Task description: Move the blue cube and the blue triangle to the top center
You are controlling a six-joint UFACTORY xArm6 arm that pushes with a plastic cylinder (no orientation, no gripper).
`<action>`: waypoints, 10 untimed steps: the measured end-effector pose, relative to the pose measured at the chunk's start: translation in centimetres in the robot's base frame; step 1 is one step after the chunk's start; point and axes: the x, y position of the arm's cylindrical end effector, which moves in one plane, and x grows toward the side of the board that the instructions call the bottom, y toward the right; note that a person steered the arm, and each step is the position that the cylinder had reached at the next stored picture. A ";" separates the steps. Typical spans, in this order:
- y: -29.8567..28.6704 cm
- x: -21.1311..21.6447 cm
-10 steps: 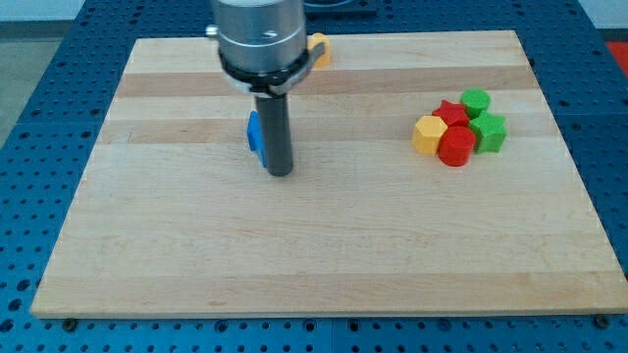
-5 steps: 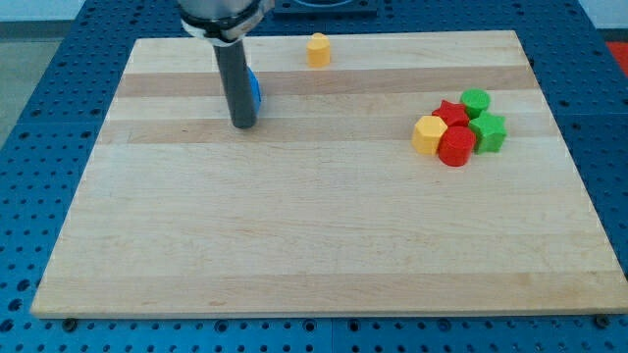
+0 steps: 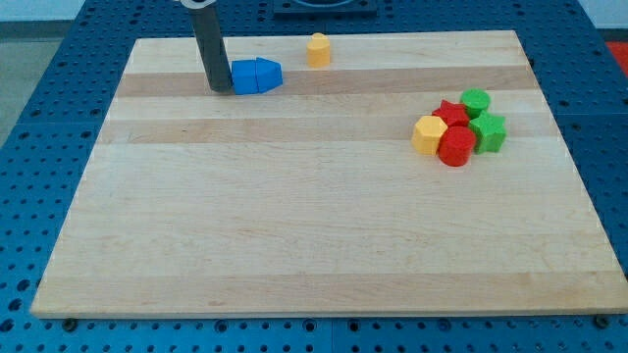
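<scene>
Rod-ended and with no gripper to open, close or hold anything, the arm comes down from the view's top left as a straight, near-upright dark shaft, and my tip (image 3: 220, 90) rests on the desk (image 3: 314, 245) close to its top edge. The tip sits just at the view's left of the blue cube (image 3: 243, 76), touching it or nearly so; I cannot tell which.

Pressed against the cube's right side is the blue triangle (image 3: 268, 75), so the two blue blocks form one short row in the upper left part of the desk, a little below the top edge. To their right and slightly higher, near the top edge and about at the middle of the desk's width, stands a small yellow block (image 3: 317, 49), apart from the blue pair.

Further right, a tight cluster lies near the right edge: a yellow hexagon block (image 3: 429, 134), a red star (image 3: 451, 112), a red cylinder (image 3: 455, 147), a green cylinder (image 3: 475, 101) and a green star (image 3: 488, 130), all touching or nearly touching.

Bare wood runs between the blue pair and the yellow block along the top strip, and the whole lower half of the desk lies open down to the bottom edge.
</scene>
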 end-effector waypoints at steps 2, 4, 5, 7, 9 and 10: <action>1.5 0.0; 4.3 -0.2; 5.1 -1.4; 6.4 -3.2; 8.9 -3.2; 9.4 -3.2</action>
